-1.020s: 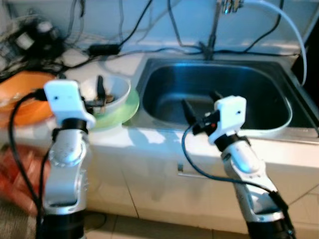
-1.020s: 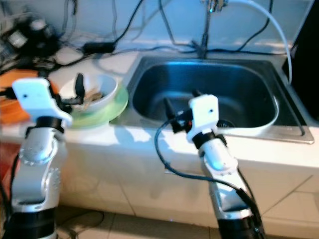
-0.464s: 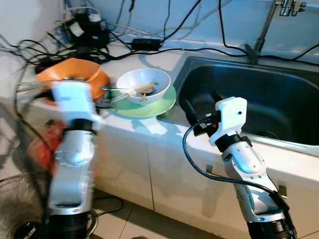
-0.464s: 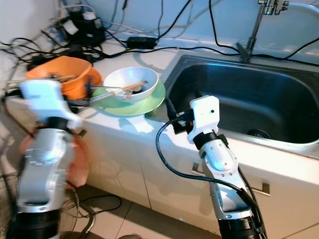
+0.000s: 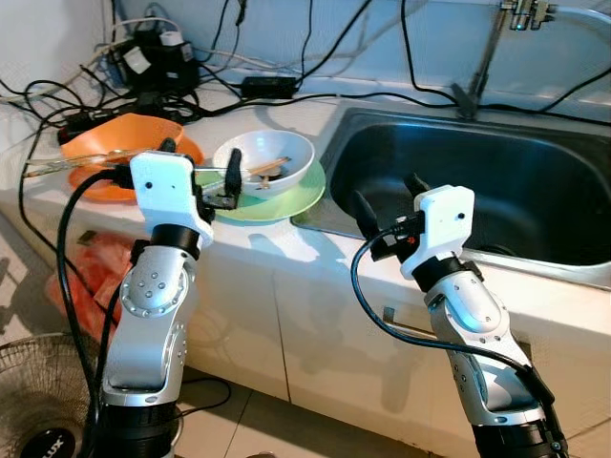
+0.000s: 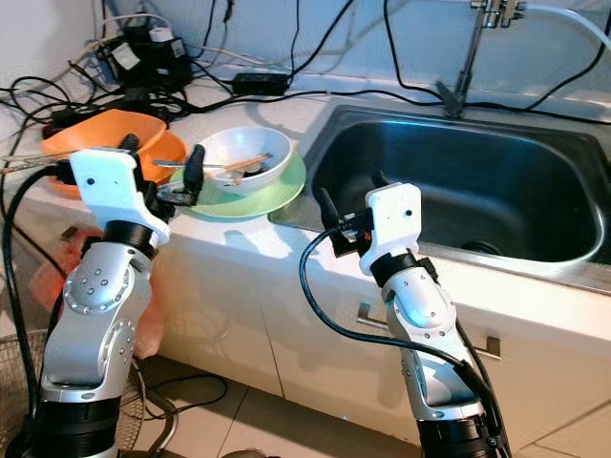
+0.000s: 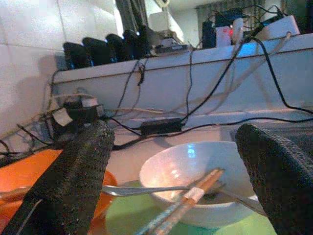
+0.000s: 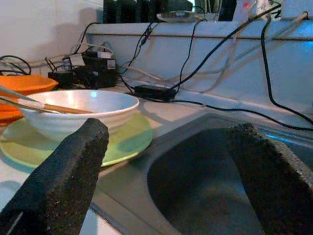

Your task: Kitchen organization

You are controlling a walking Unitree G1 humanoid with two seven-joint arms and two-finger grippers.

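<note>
A white bowl (image 5: 277, 153) with wooden chopsticks (image 7: 186, 200) and a metal spoon (image 7: 132, 188) in it stands on a green plate (image 5: 296, 196), on the counter left of the steel sink (image 5: 477, 181). My left gripper (image 5: 202, 162) is open at the bowl's near left side, level with its rim, with one finger (image 5: 234, 170) close to the bowl's wall. My right gripper (image 5: 387, 196) is open with nothing in it. It hovers over the sink's front left corner, just right of the plate.
An orange bowl (image 5: 105, 143) holding long utensils sits left of the plate. Black cables and power adapters (image 5: 153, 57) crowd the back of the counter. A faucet (image 5: 487, 48) rises behind the sink. A fan (image 5: 29, 401) and an orange bag (image 5: 81, 277) are below.
The camera has swung left and drawn back from the counter. My left arm, blurred half a second ago, is still moving with its fingers by the white bowl. The right arm keeps its pose.
</note>
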